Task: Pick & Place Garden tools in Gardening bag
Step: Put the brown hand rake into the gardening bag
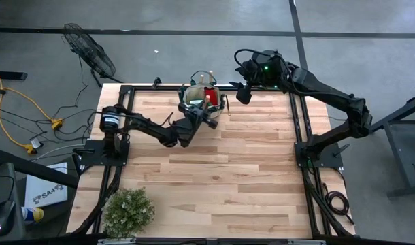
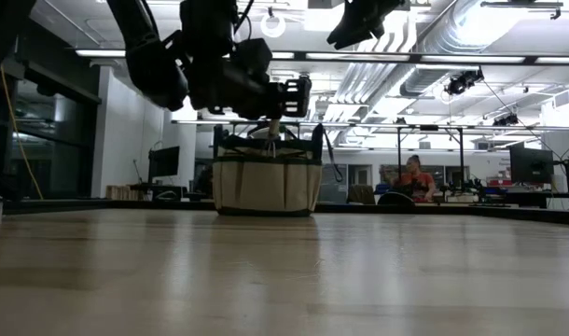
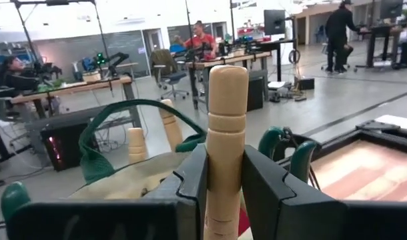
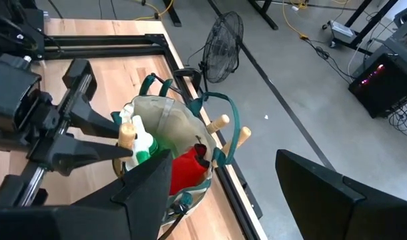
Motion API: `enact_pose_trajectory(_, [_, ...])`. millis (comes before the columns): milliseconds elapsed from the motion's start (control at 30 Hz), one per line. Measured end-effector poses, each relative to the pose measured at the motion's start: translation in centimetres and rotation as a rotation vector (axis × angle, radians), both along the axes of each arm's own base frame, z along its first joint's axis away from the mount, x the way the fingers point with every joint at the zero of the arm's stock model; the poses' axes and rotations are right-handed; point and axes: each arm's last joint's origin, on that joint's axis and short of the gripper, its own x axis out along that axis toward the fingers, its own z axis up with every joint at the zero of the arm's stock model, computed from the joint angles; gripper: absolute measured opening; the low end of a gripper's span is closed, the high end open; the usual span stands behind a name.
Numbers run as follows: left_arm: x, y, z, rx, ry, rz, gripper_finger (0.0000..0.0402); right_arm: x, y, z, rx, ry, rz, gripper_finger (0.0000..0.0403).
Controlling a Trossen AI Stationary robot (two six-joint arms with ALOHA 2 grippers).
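Over the gardening bag point(image 1: 202, 99), which stands at the far edge of the table point(image 1: 214, 170) between the two arms, the left gripper point(image 3: 225, 183) has its fingers point(image 3: 190, 193) closed on the pale wooden handle point(image 3: 225, 133) of a garden tool, pinching it low on the shaft so the rounded end stands up clear of the fingers. That upright hold suits a drop straight down through the bag's mouth, working end first, though the tool's head is hidden and I cannot tell which tool it is. Inside the bag a red cloth-like item point(image 4: 187, 170) and the green sprayer point(image 4: 145, 145) already sit, and two more wooden handles point(image 4: 230, 132) poke out of a pocket on the side away from the left arm, so the load looks nearly complete. Just beyond the bag, on the side opposite the left arm, the right gripper point(image 4: 223, 193) hangs above it with its jaws spread wide and nothing between them, seemingly kept out of the way. Well away from the bag, at the table's near corner, sits a bushy plant point(image 1: 128, 212).
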Motion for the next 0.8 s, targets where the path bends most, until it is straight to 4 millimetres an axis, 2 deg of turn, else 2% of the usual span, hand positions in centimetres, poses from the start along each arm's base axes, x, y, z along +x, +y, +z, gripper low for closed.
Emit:
enact_pose_trajectory(467, [0.1,-1.3,-1.1,-0.067,0.000,0.090,0.0061,0.0,0.0,0.0,-0.002,0.002,0.002,0.0258])
enact_pose_trajectory(567, [0.0,-1.2,-1.2,-0.071,0.012,0.108,0.0061,0.0,0.0,0.0,-0.002,0.002,0.002,0.0258])
enact_pose_trajectory(800, [-0.1,0.5,-1.1,-0.068,-0.006,0.108,0.0061,0.0,0.0,0.0,-0.002,0.002,0.001,0.0258])
